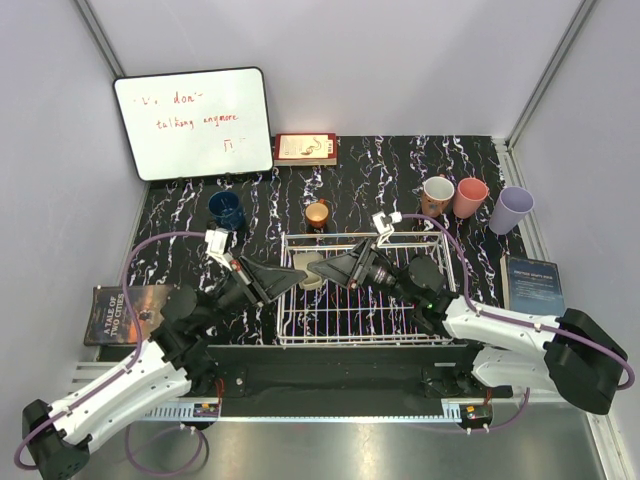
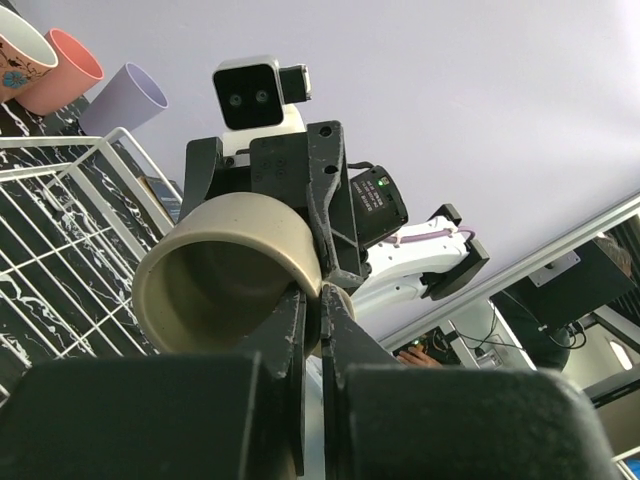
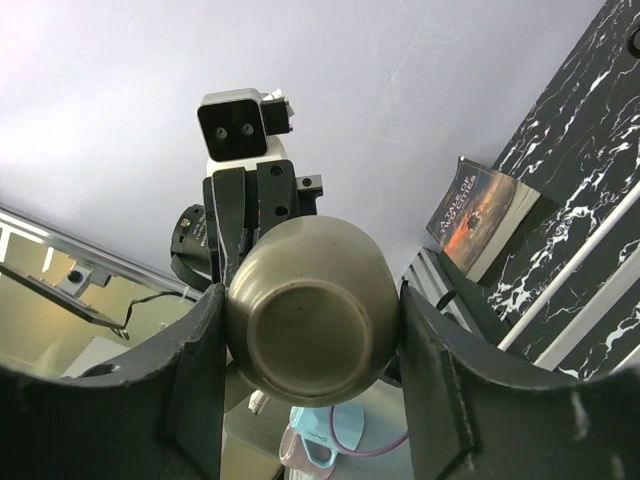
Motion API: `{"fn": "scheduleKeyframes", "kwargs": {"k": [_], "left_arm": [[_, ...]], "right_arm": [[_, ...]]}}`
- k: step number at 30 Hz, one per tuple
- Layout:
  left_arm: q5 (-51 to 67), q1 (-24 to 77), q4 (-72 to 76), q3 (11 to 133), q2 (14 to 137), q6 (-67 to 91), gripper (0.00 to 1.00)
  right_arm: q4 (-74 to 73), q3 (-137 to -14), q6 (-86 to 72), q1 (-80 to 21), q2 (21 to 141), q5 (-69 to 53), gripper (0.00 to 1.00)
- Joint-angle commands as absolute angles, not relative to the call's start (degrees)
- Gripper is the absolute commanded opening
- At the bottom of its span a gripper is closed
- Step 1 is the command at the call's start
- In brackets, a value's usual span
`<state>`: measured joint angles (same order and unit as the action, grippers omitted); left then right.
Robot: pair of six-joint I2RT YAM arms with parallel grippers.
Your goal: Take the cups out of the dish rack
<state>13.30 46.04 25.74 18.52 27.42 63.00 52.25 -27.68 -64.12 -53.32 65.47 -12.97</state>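
Note:
A beige mug (image 1: pixel 308 270) hangs on its side over the left part of the white wire dish rack (image 1: pixel 365 320), held from both sides. My left gripper (image 1: pixel 298 272) is shut, pinching the mug's rim (image 2: pixel 225 270) at its right edge. My right gripper (image 1: pixel 326 270) is closed round the mug's body (image 3: pixel 310 310), one finger pressed on each side and the base facing its camera. On the table behind the rack stand a dark blue mug (image 1: pixel 226 209), an orange cup (image 1: pixel 317 213), a white patterned cup (image 1: pixel 437 192), a salmon-pink cup (image 1: pixel 469 196) and a lavender tumbler (image 1: pixel 511 210).
A whiteboard (image 1: pixel 193 122) leans on the back wall with a red book (image 1: pixel 306 149) beside it. One book (image 1: pixel 125 312) lies at the left table edge and another (image 1: pixel 531 283) to the right of the rack.

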Motion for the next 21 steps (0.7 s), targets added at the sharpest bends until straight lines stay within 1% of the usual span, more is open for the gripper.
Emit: {"fn": "scheduleKeyframes", "kwargs": {"k": [1,5,9,12,13,16,17,19,20,21], "left_arm": [[13.6,46.1,24.8,19.9,30.3,60.6,0.00],[14.7,46.1,24.8,20.5,32.8,60.5,0.00],[13.6,46.1,23.5,20.7,32.1,60.0,0.00],[12.4,46.1,20.8,21.4,31.3,58.8,0.00],[12.3,46.1,20.6,21.5,31.0,58.5,0.00],[11.6,46.1,20.0,21.4,30.3,58.4,0.00],[11.3,46.1,19.8,21.4,30.1,58.4,0.00],[10.9,46.1,18.7,21.7,29.9,58.4,0.00],[10.7,46.1,18.4,21.8,29.7,58.3,0.00],[10.5,46.1,17.9,22.0,29.7,58.0,0.00]], "right_arm": [[58.2,-29.0,-65.6,-54.0,65.4,-16.3,0.00],[59.1,-29.0,-66.0,-54.0,66.1,-17.4,0.00],[57.9,-29.3,-65.7,-54.0,65.7,-17.4,0.00],[53.8,-30.5,-64.1,-54.0,64.3,-17.3,0.12],[51.6,-30.8,-62.9,-54.0,63.4,-17.4,0.27],[46.0,-32.5,-60.4,-54.0,61.3,-16.9,0.52],[44.1,-33.0,-59.7,-54.0,60.6,-16.6,0.64],[39.1,-34.2,-57.8,-54.0,58.5,-15.0,0.71],[37.5,-34.5,-57.1,-54.0,57.8,-14.5,0.77],[34.8,-35.2,-55.9,-54.1,56.6,-13.6,0.80]]}}
